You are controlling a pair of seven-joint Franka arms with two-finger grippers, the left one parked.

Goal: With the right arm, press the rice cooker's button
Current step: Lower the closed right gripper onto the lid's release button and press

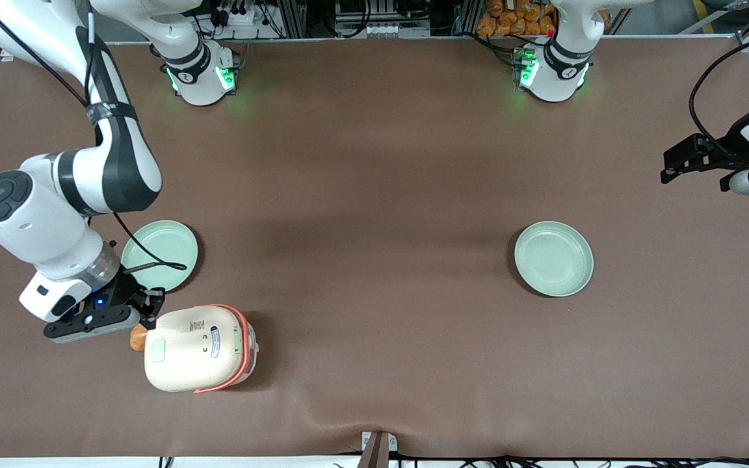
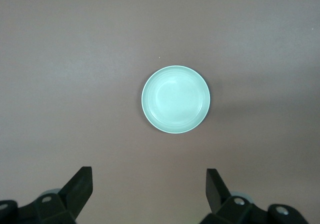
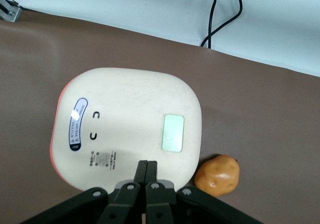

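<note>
The rice cooker point(image 1: 197, 348) is cream-white with an orange-red handle band and stands near the table's front edge at the working arm's end. Its mint-green button point(image 1: 157, 350) is on the lid. In the right wrist view the cooker point(image 3: 127, 124) and its button point(image 3: 173, 133) show fully. My right gripper point(image 1: 148, 310) is shut and empty, fingers pressed together. It hovers above the cooker's lid edge, a little farther from the front camera than the button. Its tips point(image 3: 147, 166) lie over the lid rim, short of the button.
An orange potato-like object point(image 1: 138, 337) point(image 3: 218, 174) lies on the table against the cooker, below the gripper. A pale green plate point(image 1: 160, 255) lies beside the arm. A second plate point(image 1: 553, 258) point(image 2: 175, 99) lies toward the parked arm's end.
</note>
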